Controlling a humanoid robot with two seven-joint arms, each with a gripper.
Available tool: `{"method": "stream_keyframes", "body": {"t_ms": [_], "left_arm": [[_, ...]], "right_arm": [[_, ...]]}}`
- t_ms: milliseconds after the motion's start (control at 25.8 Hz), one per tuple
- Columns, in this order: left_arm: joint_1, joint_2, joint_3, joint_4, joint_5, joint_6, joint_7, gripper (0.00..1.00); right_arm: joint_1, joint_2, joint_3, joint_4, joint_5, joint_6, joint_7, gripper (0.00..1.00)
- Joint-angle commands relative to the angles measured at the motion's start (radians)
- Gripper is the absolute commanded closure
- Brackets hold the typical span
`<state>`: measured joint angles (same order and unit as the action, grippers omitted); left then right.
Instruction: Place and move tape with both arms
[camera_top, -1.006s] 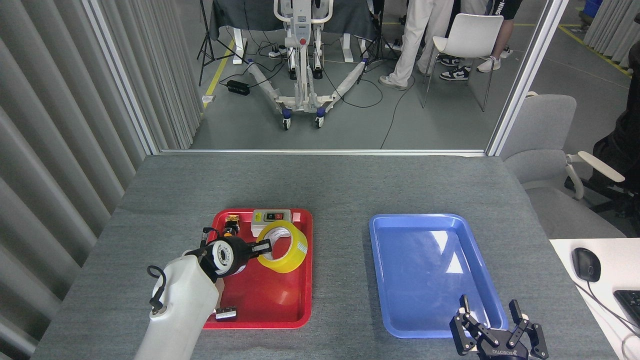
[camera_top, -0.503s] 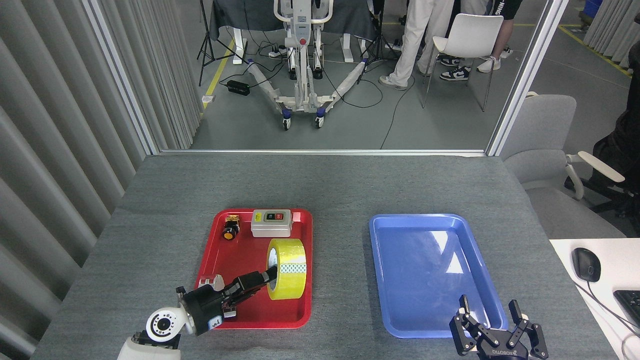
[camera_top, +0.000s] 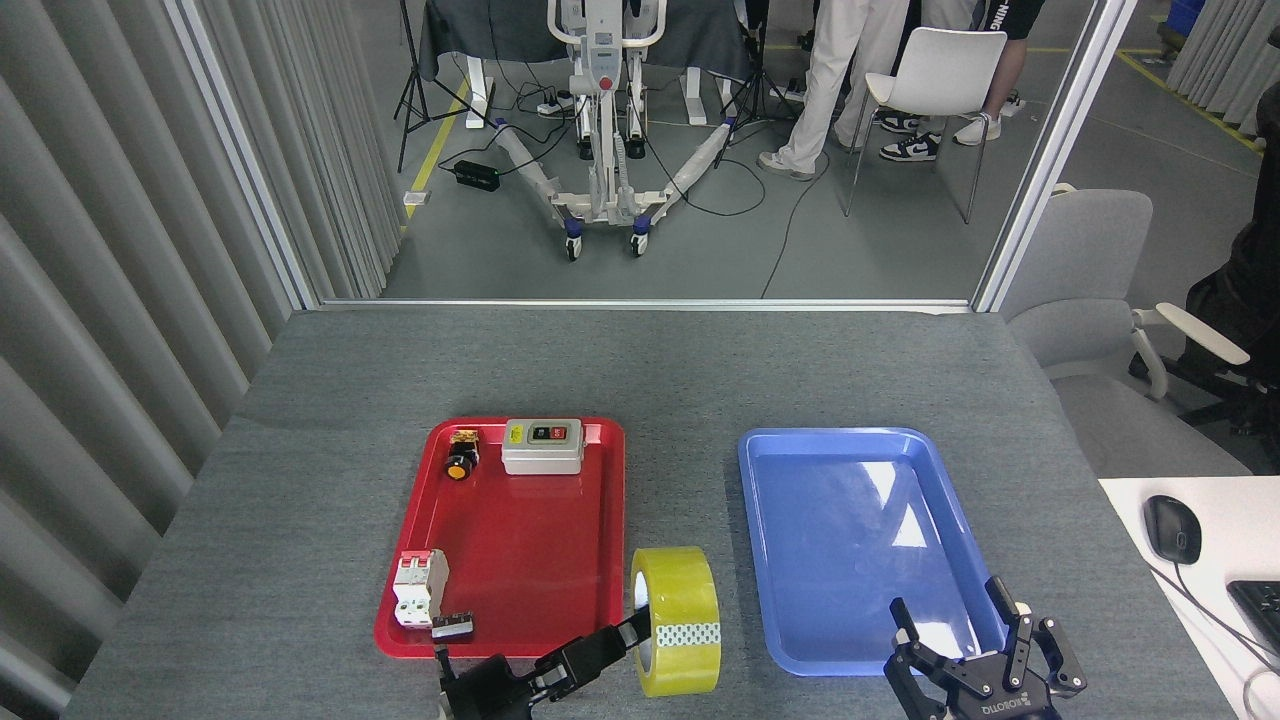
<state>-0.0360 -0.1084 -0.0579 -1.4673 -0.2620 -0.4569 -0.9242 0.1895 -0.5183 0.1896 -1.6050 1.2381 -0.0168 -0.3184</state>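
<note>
The yellow tape (camera_top: 681, 620) is held up on edge between the red tray (camera_top: 520, 540) and the blue tray (camera_top: 850, 540), near the table's front. My left gripper (camera_top: 632, 634) reaches up from the bottom edge and is shut on the tape's rim, with one finger inside the core. The roll hangs clear above the cloth. At the bottom right my right gripper (camera_top: 960, 615) stands open over the near end of the blue tray, with nothing between its fingers.
The red tray holds a grey switch box (camera_top: 541, 446), a small orange push button (camera_top: 460, 455), a white circuit breaker (camera_top: 420, 588) and a small black part (camera_top: 452, 627). The blue tray is empty. A mouse (camera_top: 1172, 528) lies on a white desk at right.
My left gripper carried the tape from the red tray's middle toward the front and right, out over the tray's corner. My right gripper shifted slightly up and left.
</note>
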Motion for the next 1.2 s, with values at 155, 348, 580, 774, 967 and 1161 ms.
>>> {"method": "stream_keyframes", "body": {"t_ms": [155, 348, 580, 774, 967, 1161], "left_arm": [[0.013, -0.007, -0.049, -0.024, -0.022, 0.004, 0.048, 0.92], [0.021, -0.005, -0.049, -0.024, -0.023, 0.004, 0.048, 0.92], [0.021, -0.005, -0.048, -0.024, -0.023, 0.004, 0.048, 0.92], [0.021, -0.007, -0.049, -0.024, -0.025, 0.007, 0.05, 0.92], [0.019, -0.007, -0.048, -0.027, -0.025, 0.007, 0.05, 0.92], [0.018, -0.007, -0.048, -0.027, -0.025, 0.009, 0.05, 0.92]], "right_arm": [[-0.007, -0.298, 0.228, -0.058, -0.106, -0.173, -0.151, 0.0], [-0.008, -0.382, 0.304, -0.11, -0.106, -0.295, -0.173, 0.0], [-0.054, -0.476, 0.415, -0.188, -0.095, -0.287, -0.171, 0.01], [-0.116, -0.467, 0.456, -0.188, -0.034, -0.289, -0.176, 0.01], [-0.179, -0.414, 0.444, -0.182, -0.035, -0.305, -0.199, 0.01], [-0.182, -0.321, 0.366, -0.17, -0.04, -0.474, -0.105, 0.01]]}}
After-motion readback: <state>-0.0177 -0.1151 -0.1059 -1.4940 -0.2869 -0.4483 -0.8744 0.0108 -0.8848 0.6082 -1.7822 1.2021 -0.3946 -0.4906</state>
